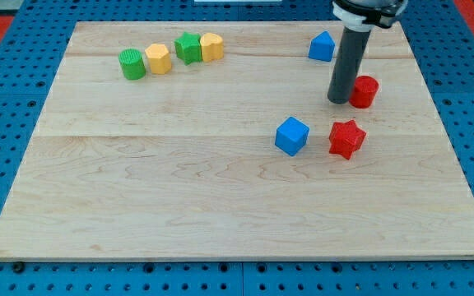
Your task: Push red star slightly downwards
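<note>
The red star (346, 138) lies on the desk (179, 189) just right of the blue cube (291, 136) and nearer the view's bottom than my tip (337, 100), which rests beside the red cylinder (364, 91); no hand is fitted, so a push toward the view's bottom should serve.

Bright even light, soft shadows, sharp

Red star (346, 138), blue cube (291, 136)
</note>
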`<action>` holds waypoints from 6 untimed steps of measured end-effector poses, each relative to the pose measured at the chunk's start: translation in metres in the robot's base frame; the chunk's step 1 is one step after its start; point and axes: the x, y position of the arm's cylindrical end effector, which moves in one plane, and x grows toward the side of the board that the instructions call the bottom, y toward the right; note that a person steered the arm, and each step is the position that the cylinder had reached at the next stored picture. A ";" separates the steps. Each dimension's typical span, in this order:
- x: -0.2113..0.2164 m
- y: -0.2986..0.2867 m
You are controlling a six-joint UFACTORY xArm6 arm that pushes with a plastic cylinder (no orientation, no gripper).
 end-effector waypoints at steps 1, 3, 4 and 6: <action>0.033 0.004; 0.105 -0.021; 0.134 -0.024; 0.103 0.053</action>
